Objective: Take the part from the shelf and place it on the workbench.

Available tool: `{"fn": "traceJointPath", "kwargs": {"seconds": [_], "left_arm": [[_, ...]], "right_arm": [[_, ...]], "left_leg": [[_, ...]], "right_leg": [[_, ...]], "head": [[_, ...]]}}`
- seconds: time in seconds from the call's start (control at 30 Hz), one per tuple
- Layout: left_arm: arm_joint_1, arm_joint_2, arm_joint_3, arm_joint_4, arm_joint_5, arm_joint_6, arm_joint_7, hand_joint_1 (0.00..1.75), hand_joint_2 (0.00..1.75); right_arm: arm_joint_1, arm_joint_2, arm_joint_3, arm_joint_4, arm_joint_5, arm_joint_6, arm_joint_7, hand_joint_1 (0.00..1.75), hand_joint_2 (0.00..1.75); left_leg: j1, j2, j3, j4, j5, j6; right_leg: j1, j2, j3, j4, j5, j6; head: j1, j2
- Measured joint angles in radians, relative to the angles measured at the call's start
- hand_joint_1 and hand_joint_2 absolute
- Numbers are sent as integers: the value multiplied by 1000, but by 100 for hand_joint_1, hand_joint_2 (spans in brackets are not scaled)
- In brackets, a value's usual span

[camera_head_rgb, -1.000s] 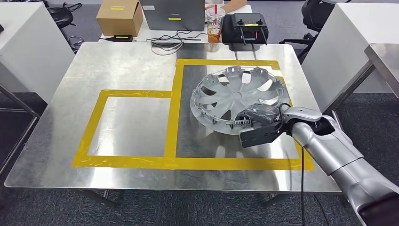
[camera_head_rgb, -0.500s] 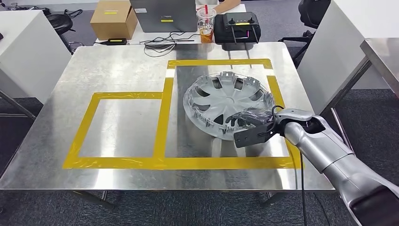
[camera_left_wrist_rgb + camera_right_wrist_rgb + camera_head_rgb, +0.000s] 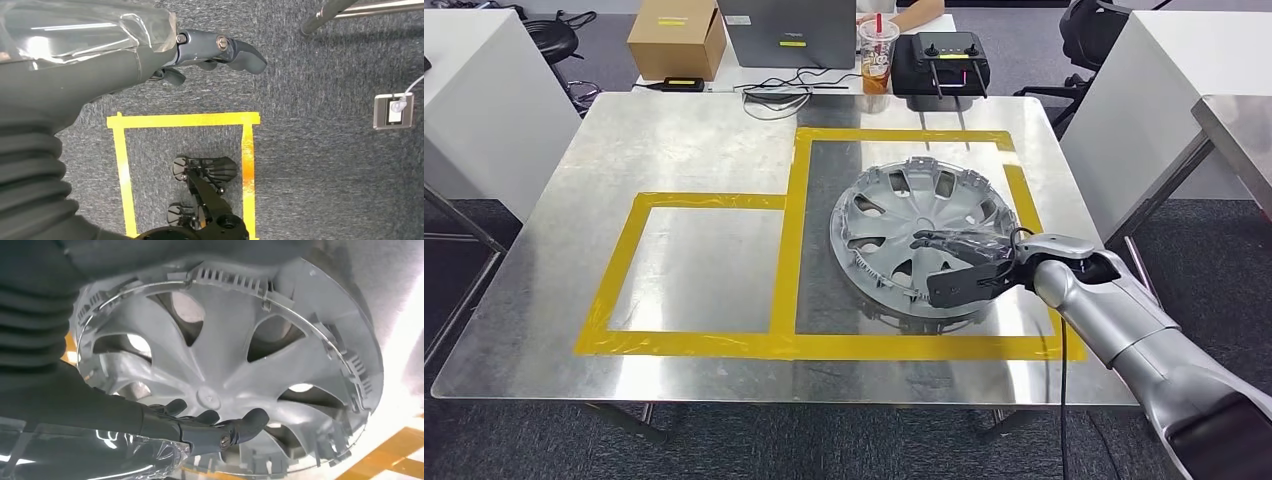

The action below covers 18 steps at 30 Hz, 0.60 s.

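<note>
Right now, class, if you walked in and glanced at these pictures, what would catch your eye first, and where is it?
First, the silver wheel cover lying on the metal workbench, inside the larger rectangle of yellow tape on the robot's right side. Next, the right hand reaching in from the near right, its dark fingers over the cover's near rim and spokes. Behind the bench, an iced drink cup stands beside a black controller.

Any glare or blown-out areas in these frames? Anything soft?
Head view: workbench shows broad soft reflections, nothing clipped; hubcap and right hand sharp. Right wrist view: the side past the hubcap rim is blown out to white, and the hand is dim against it. Left wrist view: even light on the carpet, a bright streak on the clear wrap over the left hand.
</note>
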<state>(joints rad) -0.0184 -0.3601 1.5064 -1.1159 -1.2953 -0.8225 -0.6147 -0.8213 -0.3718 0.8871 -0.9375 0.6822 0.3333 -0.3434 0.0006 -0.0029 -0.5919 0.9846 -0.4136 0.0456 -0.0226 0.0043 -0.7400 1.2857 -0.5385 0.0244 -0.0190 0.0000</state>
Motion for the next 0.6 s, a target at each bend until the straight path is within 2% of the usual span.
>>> {"fn": "traceJointPath", "kwargs": {"seconds": [0.03, 0.07, 0.1, 0.13, 0.17, 0.23, 0.3, 0.37, 0.43, 0.47, 0.5, 0.53, 0.6], "left_arm": [[0, 0, 0, 1, 9, 0, 4, 0, 0], [0, 0, 0, 1, 18, 0, 7, 0, 0], [0, -1, 0, 2, 27, -1, 9, 0, 0], [1, -1, 0, 3, 34, -2, 7, 0, 0], [2, -1, 0, 3, 38, -5, 1, 0, 0], [8, -1, 0, 4, 38, -12, -21, 0, 0], [13, -1, 0, 5, 29, -15, -46, 0, 0], [17, -2, 0, 6, 19, -15, -68, 0, 0], [21, -2, 0, 7, 12, -15, -77, 0, 0], [23, -2, 0, 8, 11, -15, -78, 0, 0], [24, -2, 0, 8, 12, -15, -77, 0, 0], [24, -2, 0, 9, 17, -14, -76, 0, 0], [25, -1, 0, 9, 36, -8, -68, 0, 0]], "right_arm": [[9, 0, -9, -3, -9, -30, 1, 0, 0], [21, 1, -24, -12, -22, -68, 1, 0, 0], [38, 1, -49, -30, -41, -114, 2, 0, 0], [67, 4, -84, -65, -66, -164, 1, 0, 0], [108, 8, -132, -117, -95, -218, -4, 0, 0], [220, 25, -260, -263, -150, -303, -20, 0, 0], [329, 57, -407, -430, -183, -345, -60, 0, 0], [429, 106, -569, -614, -207, -365, -126, 0, 0], [514, 161, -736, -791, -227, -344, -179, 0, 0], [549, 187, -810, -864, -235, -328, -197, 0, 0], [580, 209, -876, -927, -240, -316, -211, 0, 0], [608, 229, -935, -982, -244, -311, -224, 0, 0], [656, 265, -1038, -1074, -256, -308, -246, 0, 0]], "left_leg": [[0, 0, 0, 1, -1, -1], [1, -1, 0, 4, -2, -3], [0, -1, -2, 10, -5, -7], [-2, -2, -3, 16, -9, -13], [-3, -3, -6, 21, -12, -18], [-2, -5, -8, 25, -16, -26], [1, -4, -14, 37, -28, -35], [5, -3, -47, 115, -80, -48], [10, -2, -102, 248, -147, -57], [11, -1, -121, 295, -165, -58], [12, -1, -123, 308, -166, -58], [12, 0, -106, 281, -148, -55], [10, -3, -28, 145, -92, -45]], "right_leg": [[-1, -1, 20, -38, 18, 9], [-3, -2, 55, -107, 44, 17], [-3, -5, 93, -179, 67, 21], [-2, -7, 123, -234, 82, 19], [0, -8, 141, -266, 90, 13], [5, -8, 148, -275, 91, -1], [2, -11, 151, -276, 91, -10], [-2, -16, 154, -277, 90, -19], [-1, -22, 155, -276, 89, -24], [0, -23, 155, -275, 89, -24], [1, -23, 155, -275, 89, -24], [1, -22, 155, -275, 89, -24], [2, -18, 157, -276, 89, -23]], "head": [[0, 0], [0, 0], [0, 0], [-1, 0], [-2, 0], [-3, 0], [-4, 0], [-7, 0], [-8, 0], [-8, 0], [-8, 0], [-8, 0], [-8, 0]]}}
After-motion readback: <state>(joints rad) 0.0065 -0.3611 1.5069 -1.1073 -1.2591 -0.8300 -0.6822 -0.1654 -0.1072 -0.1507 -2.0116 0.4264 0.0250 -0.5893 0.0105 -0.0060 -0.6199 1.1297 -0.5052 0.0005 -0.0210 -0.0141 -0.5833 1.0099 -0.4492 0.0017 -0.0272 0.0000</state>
